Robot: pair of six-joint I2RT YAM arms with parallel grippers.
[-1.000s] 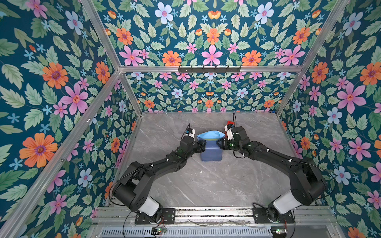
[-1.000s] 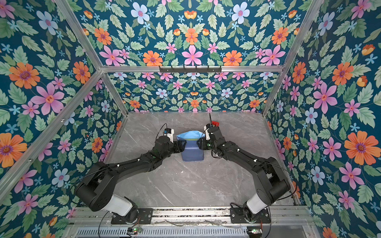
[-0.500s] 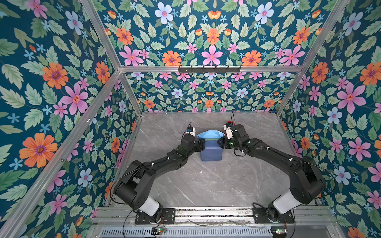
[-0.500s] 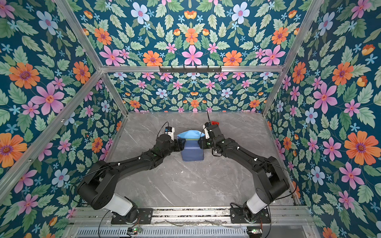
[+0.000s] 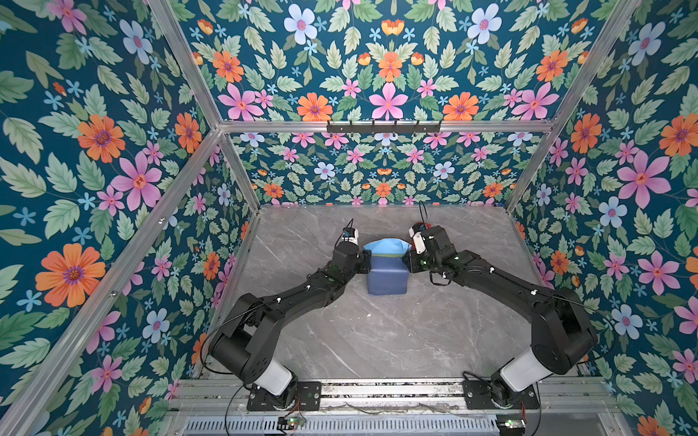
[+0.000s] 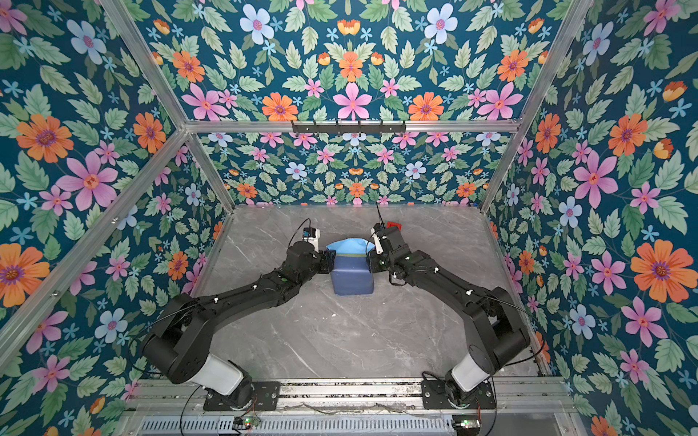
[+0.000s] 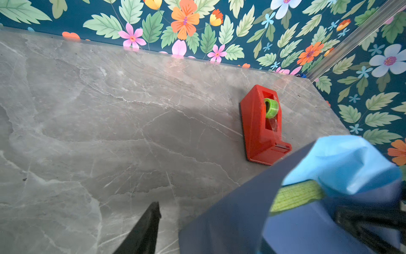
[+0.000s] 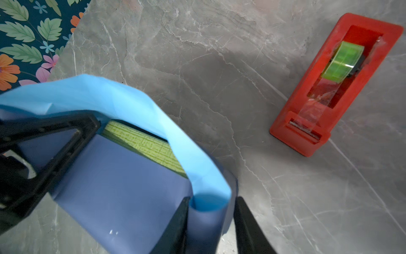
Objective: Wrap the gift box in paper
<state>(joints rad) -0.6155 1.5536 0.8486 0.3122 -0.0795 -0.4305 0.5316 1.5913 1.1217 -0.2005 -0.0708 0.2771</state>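
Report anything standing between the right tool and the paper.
Nothing visible does. The right tool straddles a folded corner of the paper; the red tape dispenser stands apart from both.

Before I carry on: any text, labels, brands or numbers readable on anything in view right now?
No readable text anywhere.
Red plastic tape dispenser: no label or brand shows.
Olive-green gift box: fine grid texture only, no letters.
Blue paper sheet: plain.
White specks on the black robot arms: too small to read.
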